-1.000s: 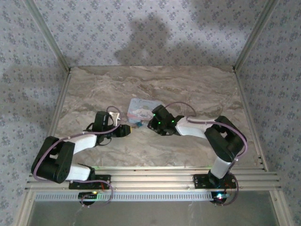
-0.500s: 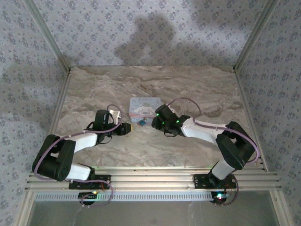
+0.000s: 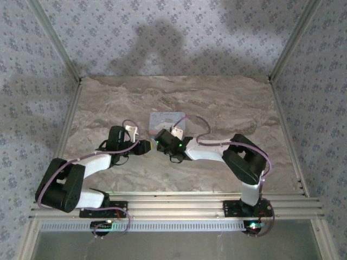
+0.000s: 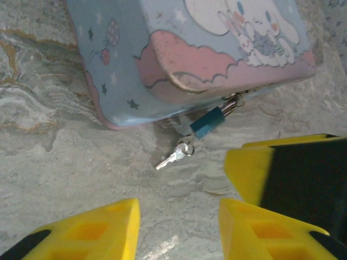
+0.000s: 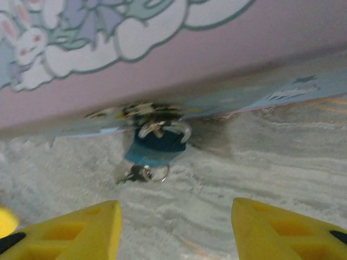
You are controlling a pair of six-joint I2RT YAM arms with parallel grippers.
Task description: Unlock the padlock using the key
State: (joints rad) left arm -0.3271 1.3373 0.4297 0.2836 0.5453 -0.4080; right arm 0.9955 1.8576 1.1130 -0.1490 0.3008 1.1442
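Here, 1 padlock, 1 key

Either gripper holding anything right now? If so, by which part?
Nothing held. The left gripper and right gripper are both open; the key lies on the table by the padlock.

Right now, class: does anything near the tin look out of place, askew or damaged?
Nothing stands out. The padlock hangs from the tin's edge, the key lies on the table beside it; nothing looks broken.
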